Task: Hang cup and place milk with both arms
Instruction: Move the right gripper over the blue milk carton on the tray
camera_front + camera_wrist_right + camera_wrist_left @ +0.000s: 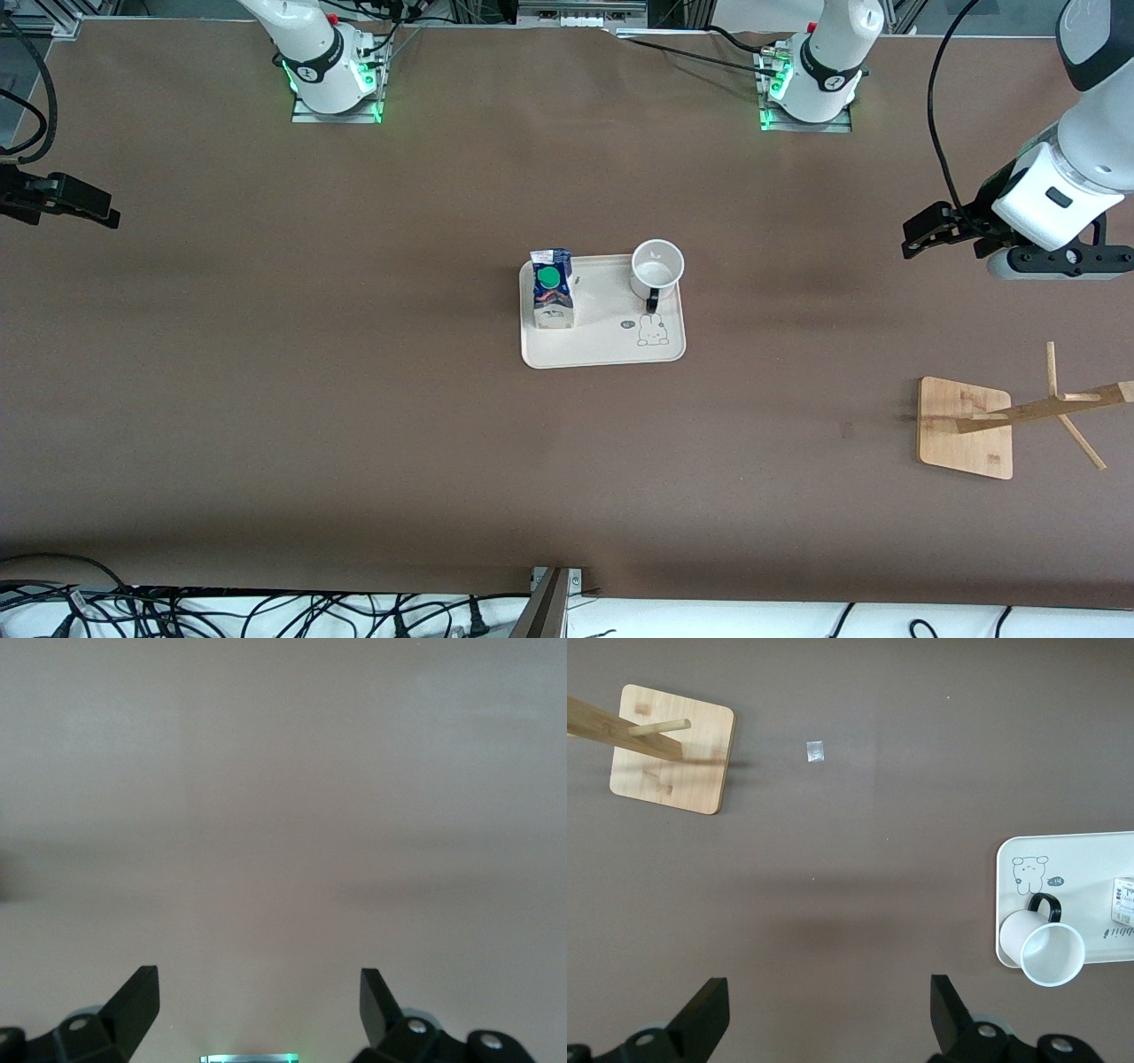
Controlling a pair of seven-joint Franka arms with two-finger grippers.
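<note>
The cup (pixel 657 268) stood upright on a cream plastic tray (pixel 602 346), at the tray's corner toward the left arm's end and farthest from the front camera. It was a small white ceramic mug, round-mouthed, with a thin black handle pointing toward the front camera. Any marking on its side could not be made out. In the left wrist view the cup (pixel 1050 950) overhung the tray's rim (pixel 1003 904), and the tray itself was cut off at the picture's edge.

The milk (pixel 551 289) stood on the same tray toward the right arm's end, well apart from the cup: a gable-top carton, dark blue and white, with a round green cap. Its printed graphics were too small to read. A rabbit outline was drawn on the tray nearer the front camera than the cup.

The counter (pixel 266 399) was covered in matte brown material. Toward the left arm's end stood a pale bamboo rack (pixel 970 427), with a squarish rounded base and a post with pegs, partly cut off at the edge.

The left gripper (pixel 828 1014) hung over bare counter near the left arm's end, jaws wide and empty. The right gripper (pixel 260 1005) hung over bare counter at the right arm's end, jaws likewise wide, holding nothing; in the front view only its black tip showed.
</note>
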